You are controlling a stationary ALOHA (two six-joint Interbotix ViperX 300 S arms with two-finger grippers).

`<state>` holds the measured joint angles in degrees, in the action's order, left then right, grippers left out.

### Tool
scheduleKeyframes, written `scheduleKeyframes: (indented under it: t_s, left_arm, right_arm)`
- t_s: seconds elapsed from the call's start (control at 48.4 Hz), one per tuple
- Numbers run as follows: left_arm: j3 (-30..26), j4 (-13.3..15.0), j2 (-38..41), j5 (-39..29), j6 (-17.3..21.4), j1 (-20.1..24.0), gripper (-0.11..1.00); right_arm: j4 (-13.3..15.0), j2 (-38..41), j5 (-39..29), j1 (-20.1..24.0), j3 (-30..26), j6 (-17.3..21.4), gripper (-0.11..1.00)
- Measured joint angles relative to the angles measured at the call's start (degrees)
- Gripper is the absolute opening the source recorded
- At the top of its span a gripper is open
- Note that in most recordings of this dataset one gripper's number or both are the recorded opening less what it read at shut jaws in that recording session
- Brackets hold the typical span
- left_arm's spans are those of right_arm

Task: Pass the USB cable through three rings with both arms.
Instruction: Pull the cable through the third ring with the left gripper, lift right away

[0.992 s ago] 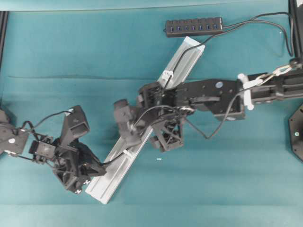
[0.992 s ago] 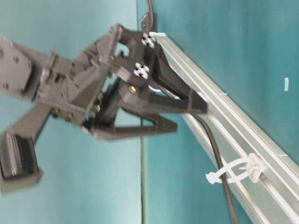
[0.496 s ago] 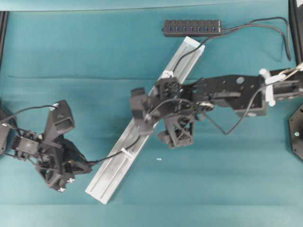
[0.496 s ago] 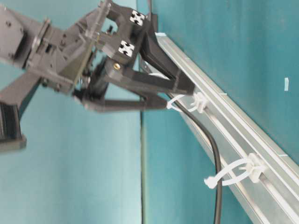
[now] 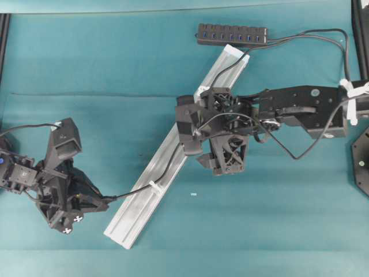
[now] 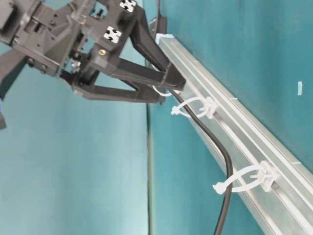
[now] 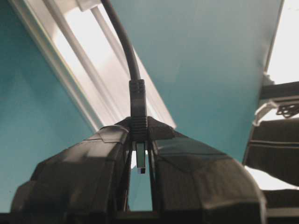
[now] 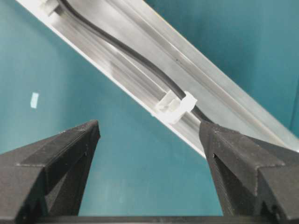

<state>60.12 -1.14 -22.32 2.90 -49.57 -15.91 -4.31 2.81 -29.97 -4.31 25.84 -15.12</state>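
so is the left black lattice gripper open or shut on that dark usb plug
Shut on it: the left gripper fingers clamp the dark USB plug between them.

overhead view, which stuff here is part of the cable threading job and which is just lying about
Part of the job:
- USB cable
- rings on the aluminium rail, e.g. lower ring
- left gripper, shut on the cable's plug
- right gripper, open above the rail

Just lying about:
- small pale scrap on the teal mat

The USB hub only feeds the cable.
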Motion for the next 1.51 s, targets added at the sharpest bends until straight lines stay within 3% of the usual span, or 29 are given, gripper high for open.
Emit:
scheduleKeyframes:
  t_s: [0.227,0.682,1.509]
  left_arm:
    - [0.0,0.0,-0.3,0.0,0.1,0.0,0.1]
    - [0.0,0.0,-0.4,0.0,0.6,0.0,0.1]
    - [-0.2,0.0,-0.5,0.2,1.1,0.0,0.1]
  right_arm:
    - [0.0,-0.4,1.8,0.0,0.4,3.5,0.88]
    - [0.0,-1.8,4.1,0.4,2.0,6.7,0.88]
    - [0.0,-2.1,5.8,1.3,2.3,7.0,0.88]
